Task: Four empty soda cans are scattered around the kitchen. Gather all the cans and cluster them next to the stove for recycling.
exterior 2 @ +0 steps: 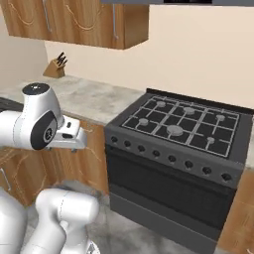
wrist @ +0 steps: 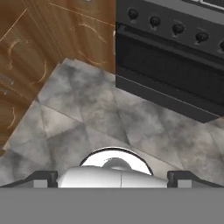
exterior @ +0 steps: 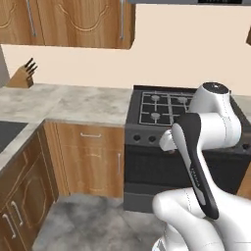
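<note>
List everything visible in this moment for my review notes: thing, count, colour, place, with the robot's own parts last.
stove: one, black with grey burners, set into the counter run against the back wall
knife block: one, light wood with dark handles, far left on the counter
counter: one, grey stone, left of the stove
lower cabinets: several doors, brown wood, under the counter
upper cabinets: several doors, brown wood, on the wall above
floor: grey tiles, in front of the stove
arm: one, white with dark joints, before the stove
tool: one, dark tips, open, empty, over the floor
</note>
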